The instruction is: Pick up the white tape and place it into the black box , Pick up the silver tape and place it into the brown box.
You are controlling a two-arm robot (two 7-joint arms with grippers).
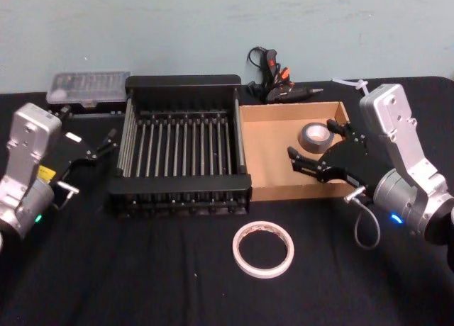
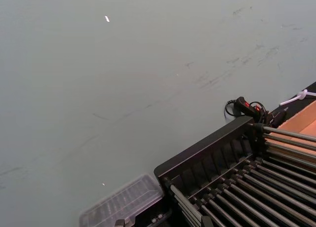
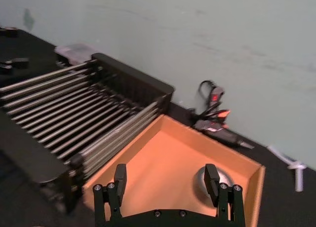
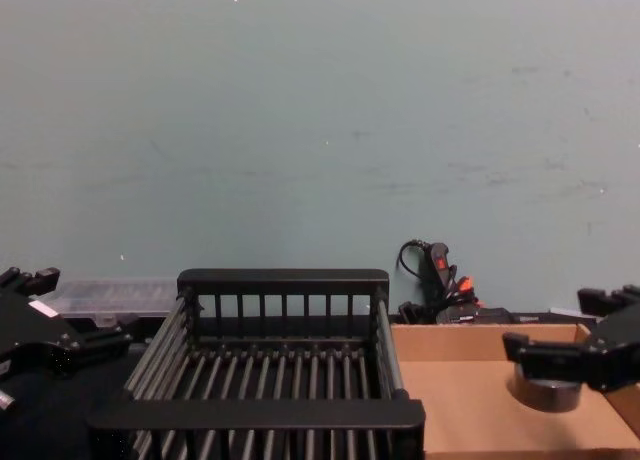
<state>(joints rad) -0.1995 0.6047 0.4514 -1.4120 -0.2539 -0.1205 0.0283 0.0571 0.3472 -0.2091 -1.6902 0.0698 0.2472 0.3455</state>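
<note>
From the head view, the black box (image 1: pixel 183 145) sits toward the far middle of the black-covered table (image 1: pixel 128 269), with the brown box (image 1: pixel 273 163) touching its right side. The silver tape (image 1: pixel 314 137) lies flat in the brown box, near its far right corner. The right gripper (image 1: pixel 318 147) hangs over the right part of the brown box with its fingers spread wide and nothing between them, just above the silver tape. The white tape (image 1: pixel 262 249) lies flat on the table in front of the two boxes, nearer the front edge. The left gripper (image 1: pixel 91 147) hovers at the left of the black box with its fingers spread wide. A clear plastic case (image 1: pixel 86 88) lies by the far left corner of the black box, and a glue gun (image 1: pixel 273 78) lies behind the brown box at the far edge.

The left wrist view shows the black box's far rim (image 2: pixel 207 150), the clear case (image 2: pixel 121 205) and the glue gun (image 2: pixel 249 108).

In the right wrist view, the right gripper's fingers (image 3: pixel 212 180) stand apart over the brown box floor (image 3: pixel 163 163), with the silver tape (image 3: pixel 224 177) partly hidden behind one of them.

From the chest view, the silver tape (image 4: pixel 545 392) rests on the brown box floor (image 4: pixel 460 405), under the right gripper (image 4: pixel 578 330).
</note>
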